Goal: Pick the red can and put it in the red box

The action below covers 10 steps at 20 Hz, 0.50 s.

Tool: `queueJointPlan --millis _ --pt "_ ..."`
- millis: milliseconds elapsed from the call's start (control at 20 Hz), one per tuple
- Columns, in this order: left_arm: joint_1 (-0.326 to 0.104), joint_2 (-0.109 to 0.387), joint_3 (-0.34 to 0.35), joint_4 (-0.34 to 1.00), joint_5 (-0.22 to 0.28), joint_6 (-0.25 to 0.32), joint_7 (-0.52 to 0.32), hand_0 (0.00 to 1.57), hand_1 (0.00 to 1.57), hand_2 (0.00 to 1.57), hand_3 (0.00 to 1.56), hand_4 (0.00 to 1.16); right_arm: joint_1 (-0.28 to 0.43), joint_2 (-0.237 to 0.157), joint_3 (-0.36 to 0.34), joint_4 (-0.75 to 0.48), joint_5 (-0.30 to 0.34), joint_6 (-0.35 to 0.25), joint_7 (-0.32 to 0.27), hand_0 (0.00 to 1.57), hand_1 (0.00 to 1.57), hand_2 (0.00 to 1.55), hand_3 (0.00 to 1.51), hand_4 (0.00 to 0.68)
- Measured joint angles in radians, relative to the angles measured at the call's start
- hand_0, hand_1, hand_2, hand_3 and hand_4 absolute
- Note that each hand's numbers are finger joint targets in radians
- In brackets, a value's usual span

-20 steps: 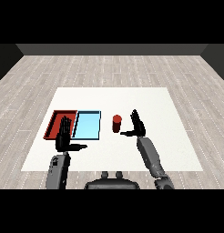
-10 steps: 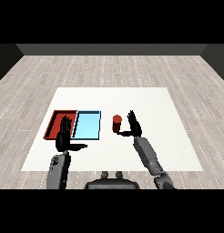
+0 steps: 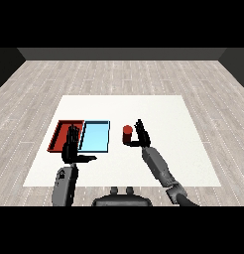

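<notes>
Table [image 3: 158,106]: white, filling the middle of the frame.
Trays: red tray [image 3: 60,130] left of centre, light blue tray [image 3: 95,137] touching its right side.
Right hand [image 3: 141,135]: centre, fingers straight and spread wide, just right of the can.
Left hand [image 3: 71,149]: lower left, fingers straight, thumb out, over the red tray's near edge.
Red can [image 3: 127,134]: upright on the table, just right of the blue tray.

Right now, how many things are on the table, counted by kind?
Trays: 2, a red tray and a blue tray
Cans: 1, a red can
Total: 3
</notes>
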<state>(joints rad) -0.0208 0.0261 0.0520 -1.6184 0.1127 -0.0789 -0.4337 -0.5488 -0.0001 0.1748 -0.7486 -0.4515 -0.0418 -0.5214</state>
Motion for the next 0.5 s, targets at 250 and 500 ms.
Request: queueJointPlan --millis 250,500 --pt "0.028 0.018 0.015 -0.014 0.019 -0.026 -0.014 0.00 0.00 0.00 0.00 0.00 -0.070 0.000 0.007 0.136 -0.033 0.015 -0.053 0.00 0.00 0.00 0.00 0.000" --pt "0.022 0.015 0.014 -0.001 0.015 -0.024 -0.021 0.00 0.00 0.00 0.00 0.00 -0.104 0.000 0.066 0.206 -0.104 -0.010 -0.092 0.00 0.00 0.00 0.00 0.000"
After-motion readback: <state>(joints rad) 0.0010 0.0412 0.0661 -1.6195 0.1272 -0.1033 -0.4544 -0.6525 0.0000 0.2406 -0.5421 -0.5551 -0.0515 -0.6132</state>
